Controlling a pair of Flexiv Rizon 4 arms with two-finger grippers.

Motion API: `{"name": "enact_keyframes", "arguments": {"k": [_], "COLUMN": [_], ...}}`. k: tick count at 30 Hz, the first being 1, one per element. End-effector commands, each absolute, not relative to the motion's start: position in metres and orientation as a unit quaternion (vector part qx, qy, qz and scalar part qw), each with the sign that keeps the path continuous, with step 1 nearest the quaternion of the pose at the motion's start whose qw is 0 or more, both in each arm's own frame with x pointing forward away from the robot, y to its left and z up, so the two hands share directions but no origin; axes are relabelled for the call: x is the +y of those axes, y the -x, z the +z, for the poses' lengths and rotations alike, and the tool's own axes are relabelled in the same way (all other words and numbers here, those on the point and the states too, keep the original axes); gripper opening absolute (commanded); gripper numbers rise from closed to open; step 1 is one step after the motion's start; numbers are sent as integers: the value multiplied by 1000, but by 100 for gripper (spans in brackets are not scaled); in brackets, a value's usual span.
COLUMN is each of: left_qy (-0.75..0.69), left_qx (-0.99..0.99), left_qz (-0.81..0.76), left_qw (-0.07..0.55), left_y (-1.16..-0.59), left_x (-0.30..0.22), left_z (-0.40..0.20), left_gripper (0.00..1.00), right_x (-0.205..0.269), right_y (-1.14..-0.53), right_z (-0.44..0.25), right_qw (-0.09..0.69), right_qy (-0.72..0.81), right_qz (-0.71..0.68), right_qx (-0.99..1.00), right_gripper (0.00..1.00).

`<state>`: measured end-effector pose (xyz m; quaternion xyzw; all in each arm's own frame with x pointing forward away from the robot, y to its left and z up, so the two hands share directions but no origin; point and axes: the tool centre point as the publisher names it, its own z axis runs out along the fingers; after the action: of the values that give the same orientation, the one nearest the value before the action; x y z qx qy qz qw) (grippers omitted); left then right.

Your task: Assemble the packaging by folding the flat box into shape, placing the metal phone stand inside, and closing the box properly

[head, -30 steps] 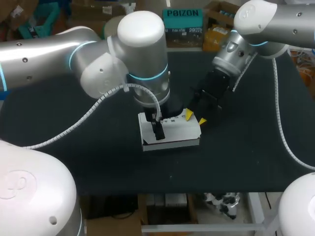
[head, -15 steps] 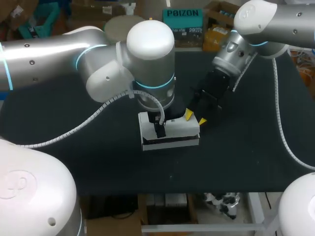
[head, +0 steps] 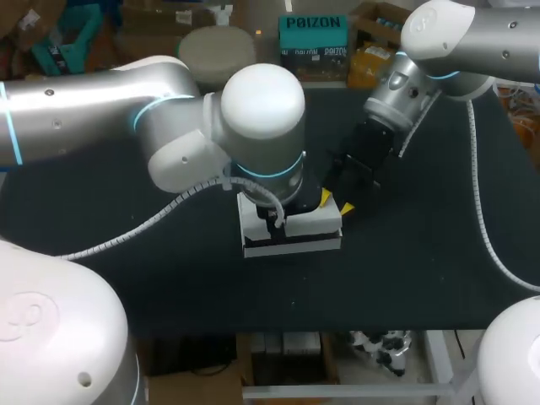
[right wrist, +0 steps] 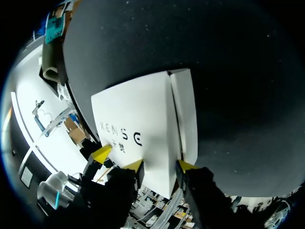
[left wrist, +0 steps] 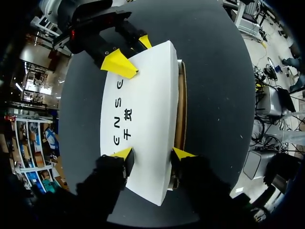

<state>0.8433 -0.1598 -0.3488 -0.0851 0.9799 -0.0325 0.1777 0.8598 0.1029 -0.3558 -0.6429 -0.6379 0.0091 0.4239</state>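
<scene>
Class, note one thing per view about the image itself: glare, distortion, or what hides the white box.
Head view: the left arm covers much of the white box and shows glare. Left wrist view: the fisheye bows the box's edges. Right wrist view: the box is bright against the dark table.

Smooth matt white cardboard box (head: 297,224) lies on matt black tabletop (head: 422,261).

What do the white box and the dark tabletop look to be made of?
White printed box: likely cardboard, matte white skin, with a raw brown edge showing along one side. Dark tabletop: matte black, faintly speckled, no glare; perhaps a mat or coated board, the pictures leave it open.
</scene>
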Motion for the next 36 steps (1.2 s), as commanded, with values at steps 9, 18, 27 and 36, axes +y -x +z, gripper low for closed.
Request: {"name": "enact_keyframes", "arguments": {"k": [9,18,27,36], "left_qy": [99,119,114,101], "left_qx": [969,958,955,954], "left_qz": [-28,-23,-15,-9], "left_qw": [226,261,275,283], "left_y": [-842,-843,-845,-843], "left_x": [-161,-162,-163,-162], "left_z": [-350,-352,-354,-359], "left_gripper": [42,26,22,21], "right_x": [103,103,103,103], "right_y": [-860,-860,-860,-859], "right_z": [-356,-356,-356,-355], "right_qw": [425,425,425,420], "right_qy": [642,642,642,644], "right_qz": [10,10,10,11], "right_qx": [-638,-638,-638,-639], "right_gripper": [45,45,45,47]}}
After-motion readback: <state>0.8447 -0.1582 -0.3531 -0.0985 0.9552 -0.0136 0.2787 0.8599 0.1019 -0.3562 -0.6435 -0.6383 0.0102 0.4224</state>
